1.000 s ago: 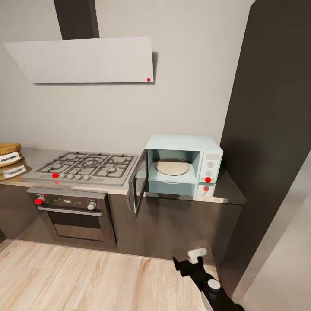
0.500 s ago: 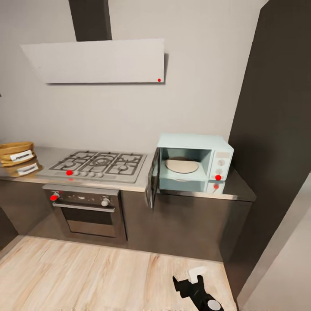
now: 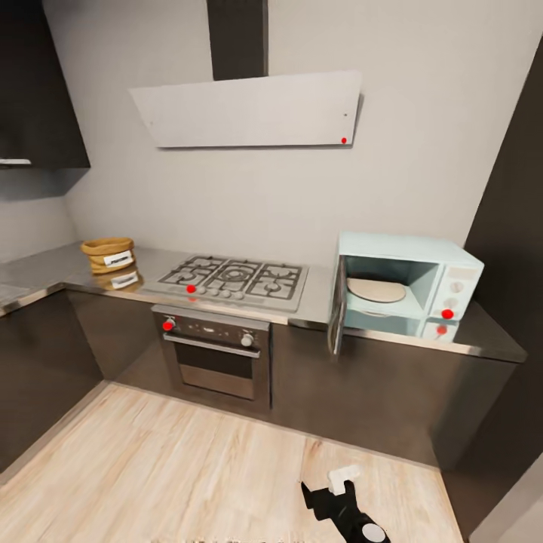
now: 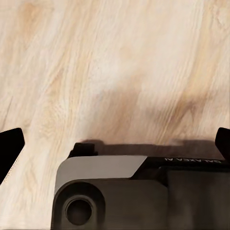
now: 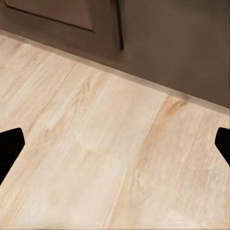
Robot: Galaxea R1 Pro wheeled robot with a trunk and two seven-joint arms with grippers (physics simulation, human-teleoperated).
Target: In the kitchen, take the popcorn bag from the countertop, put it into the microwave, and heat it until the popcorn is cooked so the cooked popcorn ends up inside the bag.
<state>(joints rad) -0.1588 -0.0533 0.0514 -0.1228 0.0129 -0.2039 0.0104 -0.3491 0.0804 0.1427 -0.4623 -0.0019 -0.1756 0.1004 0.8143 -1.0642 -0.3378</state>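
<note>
Along the grey surface sat the popcorn bag and the open microwave, well apart; both grippers spread wide, empty.

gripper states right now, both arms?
Left gripper: open, empty, fingertips spread over the wood floor.
Right gripper: open, empty, also over floor.

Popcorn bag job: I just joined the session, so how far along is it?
Done: the microwave door hangs open, turntable bare. In hand: nothing; the right gripper is low over the floor, fingers spread and empty. Left: fetch the popcorn bag from the far end of the countertop, load it, shut the door, heat.
</note>
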